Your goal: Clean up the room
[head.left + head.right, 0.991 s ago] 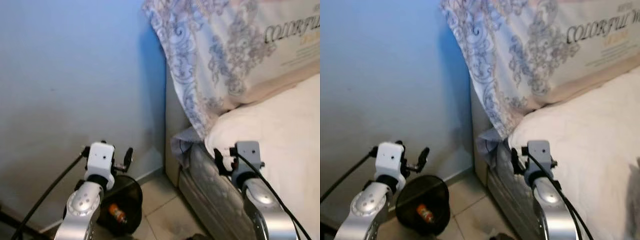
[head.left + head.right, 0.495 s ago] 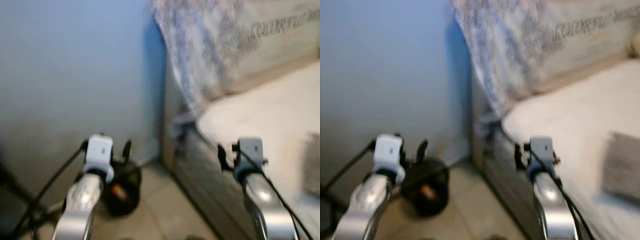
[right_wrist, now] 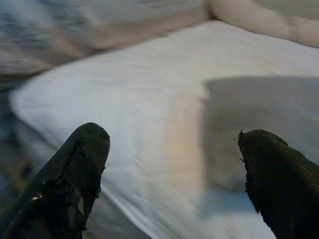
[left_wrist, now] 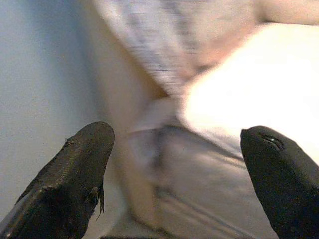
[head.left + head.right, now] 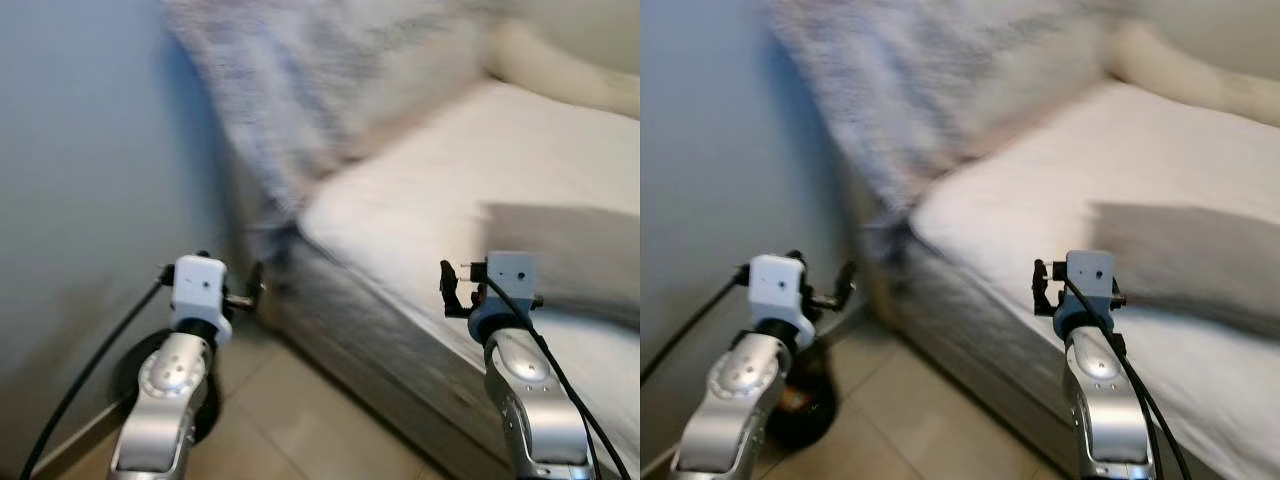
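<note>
A bed (image 5: 430, 190) with a white sheet runs across the right of the blurred eye views. On it, just beyond my right arm, lies a flat grey cloth (image 5: 560, 265), also seen ahead of the right gripper (image 3: 174, 144) as a grey cloth (image 3: 259, 124). That gripper is open and empty, held above the bed's near edge. My left gripper (image 4: 177, 144) is open and empty too, held over the floor and facing the bed's corner. A black waste bin (image 5: 800, 410) stands on the floor beneath my left arm.
A patterned pillow (image 5: 290, 100) leans at the head of the bed, and a cream bolster (image 5: 560, 70) lies along the far side. A blue-grey wall (image 5: 90, 150) closes off the left. Beige floor tiles (image 5: 300, 420) lie between the wall and the bed.
The camera has swung to the right: the pillow and bin have slid left, and the grey cloth on the bed has come into view. Both arms have moved too.
</note>
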Motion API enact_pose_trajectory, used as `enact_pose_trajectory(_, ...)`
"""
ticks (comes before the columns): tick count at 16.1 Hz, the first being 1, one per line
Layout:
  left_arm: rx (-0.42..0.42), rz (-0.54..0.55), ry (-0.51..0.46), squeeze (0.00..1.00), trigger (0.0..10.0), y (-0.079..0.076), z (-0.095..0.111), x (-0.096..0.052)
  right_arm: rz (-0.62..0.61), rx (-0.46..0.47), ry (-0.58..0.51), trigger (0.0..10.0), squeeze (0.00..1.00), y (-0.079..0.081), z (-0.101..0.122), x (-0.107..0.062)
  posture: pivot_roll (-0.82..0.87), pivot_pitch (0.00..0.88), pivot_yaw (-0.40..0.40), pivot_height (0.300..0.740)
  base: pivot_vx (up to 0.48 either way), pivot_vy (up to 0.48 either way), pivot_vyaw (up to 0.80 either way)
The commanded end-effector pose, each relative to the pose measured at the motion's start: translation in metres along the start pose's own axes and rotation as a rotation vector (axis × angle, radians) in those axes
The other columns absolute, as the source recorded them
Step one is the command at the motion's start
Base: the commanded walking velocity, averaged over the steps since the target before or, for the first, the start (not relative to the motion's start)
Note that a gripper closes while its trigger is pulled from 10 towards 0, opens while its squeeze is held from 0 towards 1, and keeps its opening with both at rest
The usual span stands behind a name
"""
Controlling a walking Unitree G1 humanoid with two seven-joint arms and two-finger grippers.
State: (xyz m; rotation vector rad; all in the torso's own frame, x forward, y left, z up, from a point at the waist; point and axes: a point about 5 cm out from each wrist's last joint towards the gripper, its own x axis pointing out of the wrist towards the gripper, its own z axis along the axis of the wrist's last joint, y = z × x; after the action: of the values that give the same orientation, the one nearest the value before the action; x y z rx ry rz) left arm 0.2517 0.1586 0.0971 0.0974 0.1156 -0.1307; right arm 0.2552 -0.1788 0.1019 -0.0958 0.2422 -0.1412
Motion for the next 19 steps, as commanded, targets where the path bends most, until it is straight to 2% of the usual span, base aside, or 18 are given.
enact_pose_trajectory(1,0.001,0.007,-0.006,0.0,10.0,0.002,0.002,0.002,-0.002,-0.003,-0.012,10.0,1.0,0.001,0.003,0.002,-0.02,0.0,-0.02,0.74,0.3,0.0,-0.73)
enact_pose_trajectory(7,0.017,0.048,-0.063,0.0,10.0,0.013,0.017,0.009,-0.077,0.051,-0.001,10.0,1.0,-0.009,0.003,0.006,-0.02,0.0,-0.021,0.74,0.305,0.0,-0.73)
enact_pose_trajectory(10,0.021,0.044,-0.067,0.0,10.0,0.014,0.018,0.008,0.001,0.032,0.015,10.0,1.0,0.0,0.002,0.008,-0.01,0.0,-0.022,0.74,0.311,0.0,-0.2)
enact_pose_trajectory(13,0.022,0.044,-0.067,0.0,10.0,0.013,0.019,0.009,-0.011,0.036,0.019,10.0,1.0,-0.001,0.002,0.01,-0.01,0.0,-0.024,0.74,0.312,0.0,0.0)
enact_pose_trajectory(19,0.03,0.035,-0.064,0.0,10.0,0.015,0.02,0.011,-0.011,0.029,0.028,10.0,1.0,0.001,0.001,0.011,-0.02,0.0,-0.011,0.74,0.314,0.0,-0.52)
